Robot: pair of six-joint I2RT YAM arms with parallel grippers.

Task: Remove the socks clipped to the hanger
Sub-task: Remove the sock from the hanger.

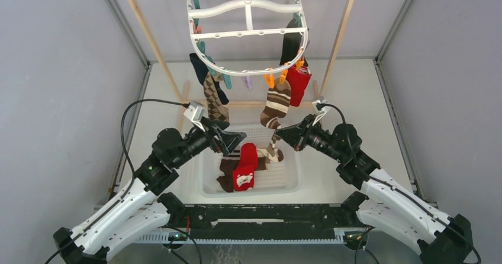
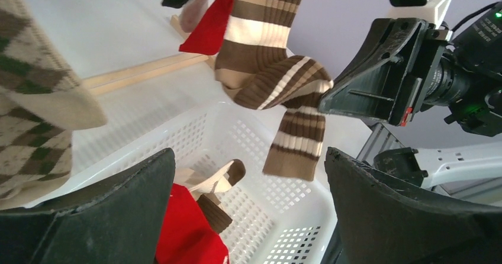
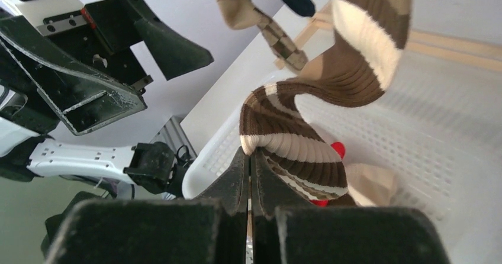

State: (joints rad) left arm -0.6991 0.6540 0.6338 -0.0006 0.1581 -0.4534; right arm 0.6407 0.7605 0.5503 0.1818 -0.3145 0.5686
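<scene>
Fabric is what matters most: the brown-and-cream striped ribbed sock (image 1: 276, 104) hangs from the 5 o'clock rim of the large white plastic oval hanger (image 1: 248, 34). Its toe end seems pinched by orange plastic clips (image 1: 270, 79), and its cuff end droops toward the white perforated plastic basket (image 1: 285, 174) at the hanger's 6 o'clock. The right hand (image 3: 249, 163), reaching in from 4 o'clock, is closed tight on the sock's lower part (the wrist view shows the knit bunched and folded over just above the fingertips). The left hand (image 1: 235, 142) hovers at the basket's 10 o'clock with jaws wide and nothing in them. The sock should be light, limp and stretchy, so it will likely lengthen before the clips let go. I judge that a hold nearer the toe would carry the pull more directly, while this low grip may only stretch the knit or slip off. A red sock with white marks (image 1: 245, 166) lies in the basket. A tan argyle sock (image 1: 214, 98), a navy sock (image 1: 199, 67), a second red sock (image 1: 298, 83) and a black sock (image 1: 290, 45) hang on the hanger.
</scene>
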